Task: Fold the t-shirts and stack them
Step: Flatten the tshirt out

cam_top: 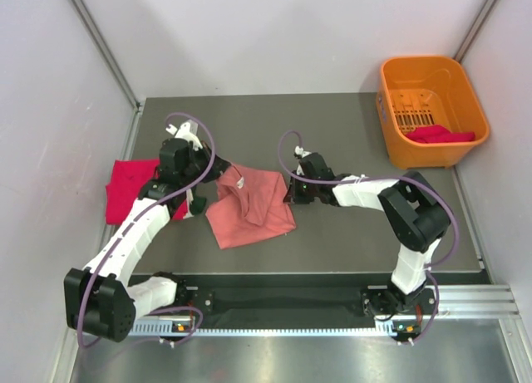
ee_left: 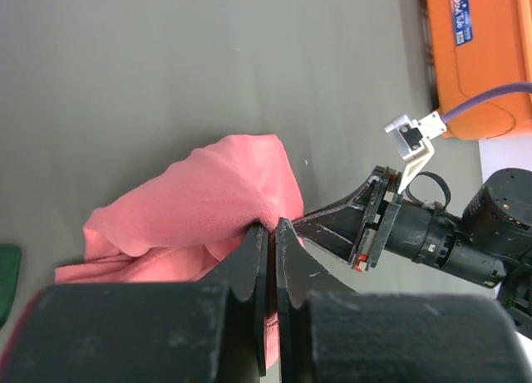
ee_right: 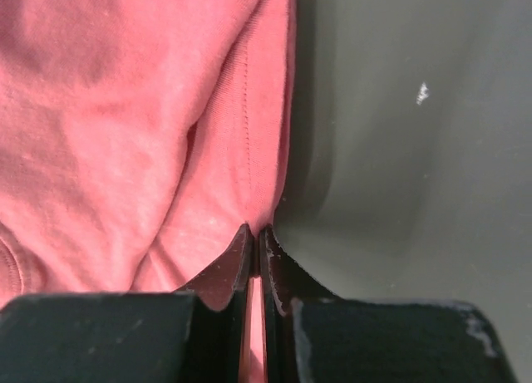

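Desk (cam_top: pixel 332 125), grey: salmon shirt (cam_top: pixel 253 204) clamped by my left tool (ee_left: pixel 273 233) and right tool (ee_right: pixel 253 233); I'd lift both evenly, cloth taut.

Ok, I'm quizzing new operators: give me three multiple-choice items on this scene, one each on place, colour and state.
1. Where does the orange plastic basket stand? A. the dark table's far right corner; B. its near left corner; C. between the arms.
2. What colour is the cloth t-shirt lying mid-table? A. white; B. salmon-pink; C. dark green.
3. How is the left hand? A. open over bare table; B. shut on the basket rim; C. shut on that t-shirt.
A: top view shows it there. B: every view shows pink cloth. C: it pinches a pink fold, like the right hand.
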Controlling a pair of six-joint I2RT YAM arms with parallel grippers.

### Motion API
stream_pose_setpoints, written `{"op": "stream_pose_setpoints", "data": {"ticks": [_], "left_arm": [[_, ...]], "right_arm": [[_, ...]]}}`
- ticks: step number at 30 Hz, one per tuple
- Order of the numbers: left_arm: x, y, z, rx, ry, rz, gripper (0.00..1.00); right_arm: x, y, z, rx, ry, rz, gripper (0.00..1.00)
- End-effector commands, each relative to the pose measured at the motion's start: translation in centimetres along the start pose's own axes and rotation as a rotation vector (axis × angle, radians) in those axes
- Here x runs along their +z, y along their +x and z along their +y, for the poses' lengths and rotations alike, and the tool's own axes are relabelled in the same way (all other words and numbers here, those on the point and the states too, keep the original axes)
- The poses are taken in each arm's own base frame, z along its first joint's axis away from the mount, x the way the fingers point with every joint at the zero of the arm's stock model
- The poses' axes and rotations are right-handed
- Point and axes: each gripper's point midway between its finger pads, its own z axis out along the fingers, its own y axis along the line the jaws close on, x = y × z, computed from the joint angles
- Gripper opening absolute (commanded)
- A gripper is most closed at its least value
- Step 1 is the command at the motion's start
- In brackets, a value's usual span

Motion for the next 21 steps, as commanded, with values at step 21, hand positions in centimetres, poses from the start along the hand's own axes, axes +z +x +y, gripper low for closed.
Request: {"op": "stream_pose_setpoints", "data": {"ticks": [21], "left_arm": [[0.2, -10.8, -6.4, 0.002, 0.080, -0.175, 0.00]], "right_arm": [[-22.6, -22.1, 5.0, -0.216, 0.156, -0.475, 0.00]]}}
